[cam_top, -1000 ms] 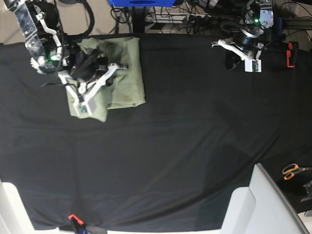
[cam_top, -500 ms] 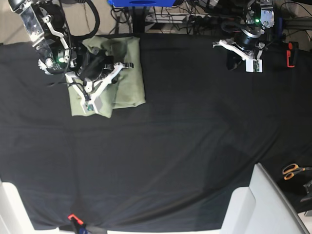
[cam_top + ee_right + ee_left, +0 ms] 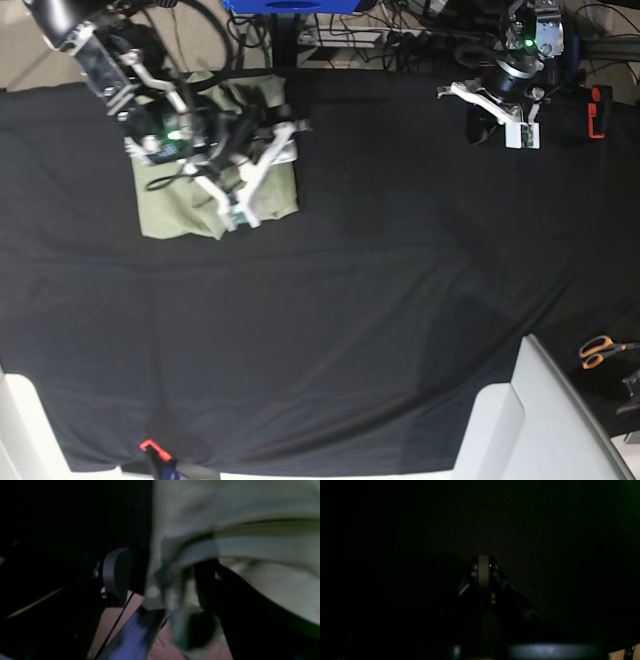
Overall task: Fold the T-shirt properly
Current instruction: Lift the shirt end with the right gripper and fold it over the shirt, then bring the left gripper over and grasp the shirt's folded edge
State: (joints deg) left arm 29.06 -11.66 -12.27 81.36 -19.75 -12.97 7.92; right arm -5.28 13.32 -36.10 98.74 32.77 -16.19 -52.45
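Observation:
The pale green T-shirt (image 3: 180,210) lies folded into a rough rectangle at the far left of the black cloth. My right gripper (image 3: 255,165) hovers over its right half. In the right wrist view my right gripper (image 3: 161,580) is open, its dark fingers (image 3: 116,576) far apart. A blurred edge of the T-shirt (image 3: 250,542) hangs between them, and the rest of the fabric fills the right side. My left gripper (image 3: 480,125) rests at the far right, well away from the shirt. The dark left wrist view shows my left gripper (image 3: 483,572) shut on nothing.
The black table cloth (image 3: 350,300) covers the whole table. Orange-handled scissors (image 3: 600,350) lie at the right edge near a white bin (image 3: 540,420). A red tool (image 3: 595,110) sits at the far right. An orange clamp (image 3: 150,447) grips the front edge.
My right arm has swung to the right across the shirt and its jaws have opened. The shirt's near left corner now lies uncovered. The left arm has not moved.

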